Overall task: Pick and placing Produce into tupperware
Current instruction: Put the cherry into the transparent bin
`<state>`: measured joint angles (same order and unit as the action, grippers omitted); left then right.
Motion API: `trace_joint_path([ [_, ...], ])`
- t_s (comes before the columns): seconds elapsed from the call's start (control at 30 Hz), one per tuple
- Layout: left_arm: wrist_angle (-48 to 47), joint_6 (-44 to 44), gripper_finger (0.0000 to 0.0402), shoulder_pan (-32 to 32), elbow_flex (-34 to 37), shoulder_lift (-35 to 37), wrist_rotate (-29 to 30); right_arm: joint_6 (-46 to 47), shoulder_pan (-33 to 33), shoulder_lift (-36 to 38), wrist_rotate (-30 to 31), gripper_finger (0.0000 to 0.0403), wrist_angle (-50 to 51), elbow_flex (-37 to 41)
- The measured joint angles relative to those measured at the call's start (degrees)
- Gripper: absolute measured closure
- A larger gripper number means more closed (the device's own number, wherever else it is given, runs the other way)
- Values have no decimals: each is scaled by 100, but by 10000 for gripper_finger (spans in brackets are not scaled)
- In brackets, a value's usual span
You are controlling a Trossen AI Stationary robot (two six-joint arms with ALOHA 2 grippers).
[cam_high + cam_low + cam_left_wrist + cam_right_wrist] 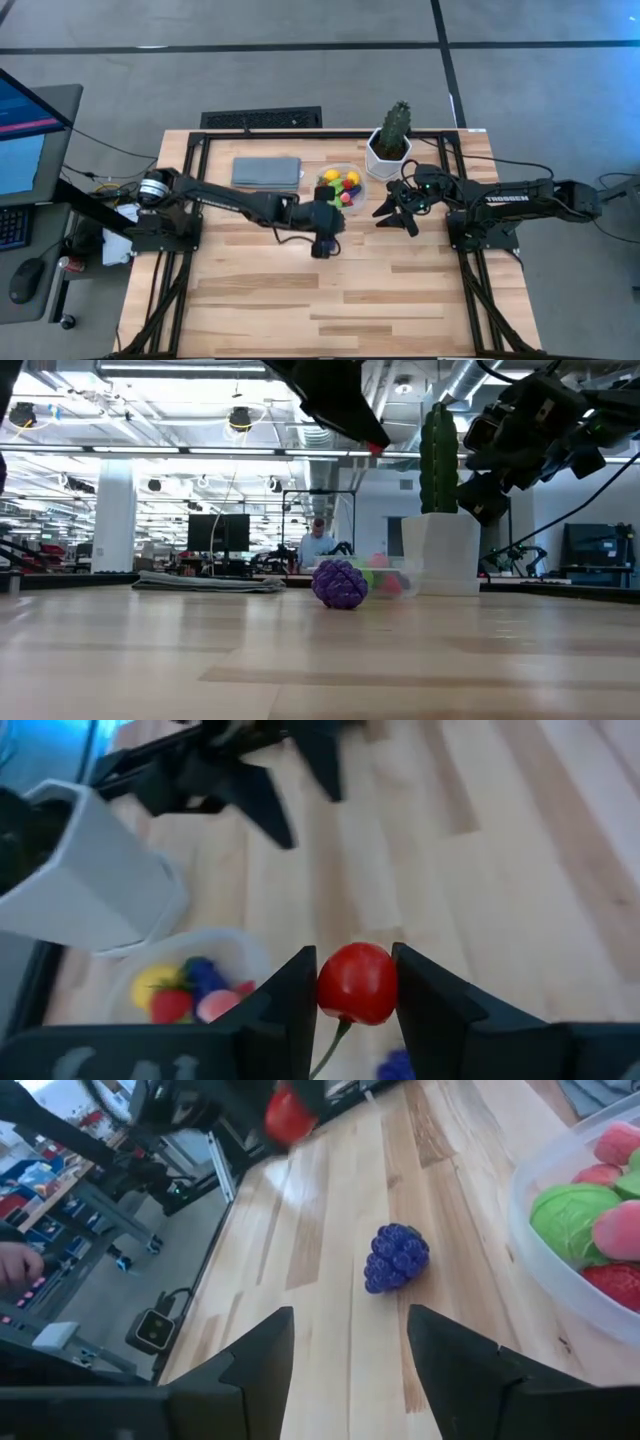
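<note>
So the left hand (355, 995) is gripping a little red tomato (357, 982) between its two fingers, closed snug on it, green stem poking down, and it's hanging above the tabletop (300, 290) just in front of the tupperware (343, 186) rather than over it. From the left wrist view the container is sitting near and off to one side of the held tomato, with yellow, red, blue and pink pieces showing inside. The purple grape bunch (397, 1257) is lying loose on the wood, just outside the tupperware wall and almost right under the left hand; in the low view it's sitting right in front of the container. The right hand (395, 212) is hovering beside the tupperware on the cactus side, fingers spread wide and gripping nothing, with the grapes lying ahead of its open fingers. In the right wrist view a green cabbage (568, 1217) and some pink and red bits are sitting in the tub. The white cactus pot (387, 155) is standing just behind the tupperware, and a folded grey cloth (267, 171) is lying beside it on the other side.
</note>
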<state>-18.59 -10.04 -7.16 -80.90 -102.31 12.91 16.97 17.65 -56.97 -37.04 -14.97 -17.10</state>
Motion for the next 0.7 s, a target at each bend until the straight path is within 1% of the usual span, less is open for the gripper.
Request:
trace_joint_path([
  [0.3, -4, -347, 298, 561, 0, 34, 7, -73, 0, -1, 0, 203, 96, 0],
  [0.57, 5, -540, 297, 1146, 0, 25, -54, -110, 1, -1, 116, 212, 125, 0],
  [0.7, 2, -534, 297, 1447, 2, 1, -331, -142, 6, 0, 116, 211, 125, 0],
])
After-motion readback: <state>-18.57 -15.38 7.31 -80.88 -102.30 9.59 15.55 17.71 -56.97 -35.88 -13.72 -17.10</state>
